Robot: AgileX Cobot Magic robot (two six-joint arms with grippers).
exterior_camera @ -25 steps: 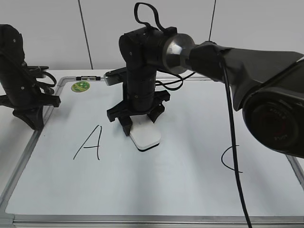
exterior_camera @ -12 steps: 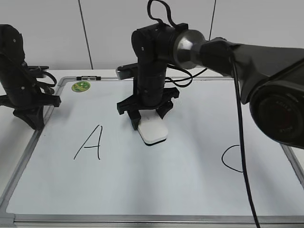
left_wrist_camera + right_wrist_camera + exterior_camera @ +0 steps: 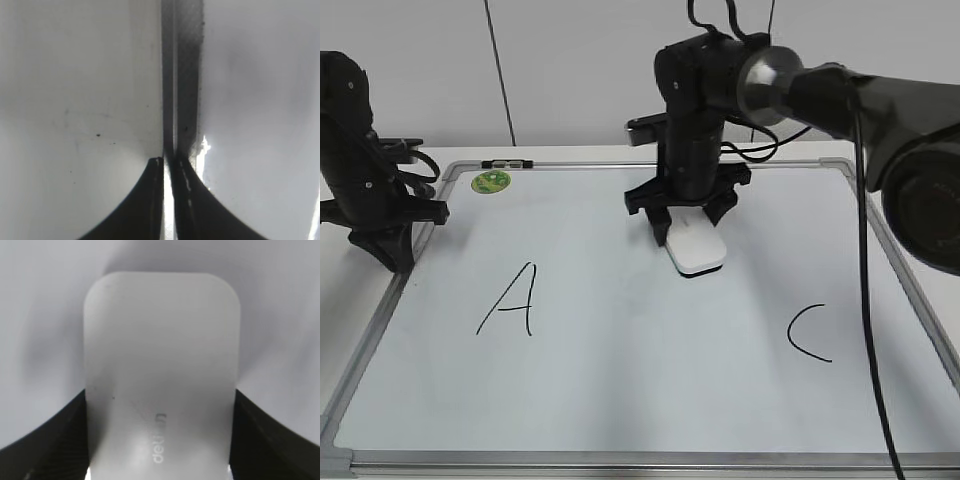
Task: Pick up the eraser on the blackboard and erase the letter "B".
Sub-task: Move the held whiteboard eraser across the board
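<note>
Plastic, white and smooth: from my station I see the eraser (image 3: 695, 247) as a rounded-rectangle block with a thin dark pad showing along its lower edge, lying flat on the blackboard (image 3: 650, 390) between the black "A" (image 3: 507, 300) and the black "C" (image 3: 808, 333), a little nearer the far edge. The right gripper (image 3: 685, 222) stands over it, its matte black fingers clamped on the block's two long sides; on my right wrist feed the eraser (image 3: 160, 375) fills the gap between the curved dark fingers (image 3: 45, 435), with small grey lettering on its glossy top. The board is a plain white surface with a silver metal frame and a round green sticker (image 3: 489, 182) near its far left corner. The left gripper (image 3: 382, 235) sits by the frame's left edge; its fingers (image 3: 145, 200) are pressed nearly together, holding nothing.
</note>
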